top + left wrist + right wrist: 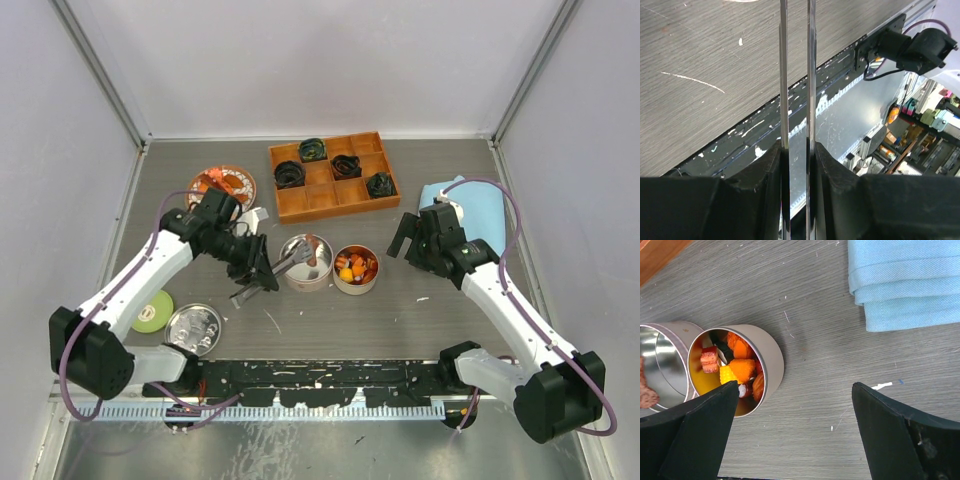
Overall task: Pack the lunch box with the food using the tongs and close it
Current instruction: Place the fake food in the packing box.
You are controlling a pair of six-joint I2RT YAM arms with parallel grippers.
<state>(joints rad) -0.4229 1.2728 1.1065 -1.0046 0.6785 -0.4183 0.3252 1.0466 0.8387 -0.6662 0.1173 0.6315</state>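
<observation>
- Nearest the arms' bases, a round silver lid [195,328] lay flat on the table [330,325]. A green ring [152,310] sat just beside it on the left.
- A bit farther in, the left gripper [798,148] was pinching the tongs [287,263]. Both thin metal arms sat between its fingers, squeezed partway, with a slim gap between them.
- The tongs pointed at the silver tin [300,286] in the middle, and their tips reached over its rim. They held a brown-red piece [316,250] over that tin.
- Right beside it stood a second tin [771,360]. It held the food [742,369], which was orange, red and yellow chunks in a pile.
- The right gripper [795,386] was spread wide and held nothing. It hung over the table just beside the food tin.
- The tongs looked stiff, thin and smooth, so they could likely slide or twist in the fingers. A hold across both arms near the middle looked best, so that a squeeze would shut the tips.
- The food looked small and light, and maybe slippery. A soft pinch would likely suit it.
- Farther back lay a folded blue cloth [905,285] on the right and a round plate [243,178] with orange-red bits on the left.
- Farthest stood a wooden tray [325,197] with dark coiled lumps [347,165] in some of its boxes.
</observation>
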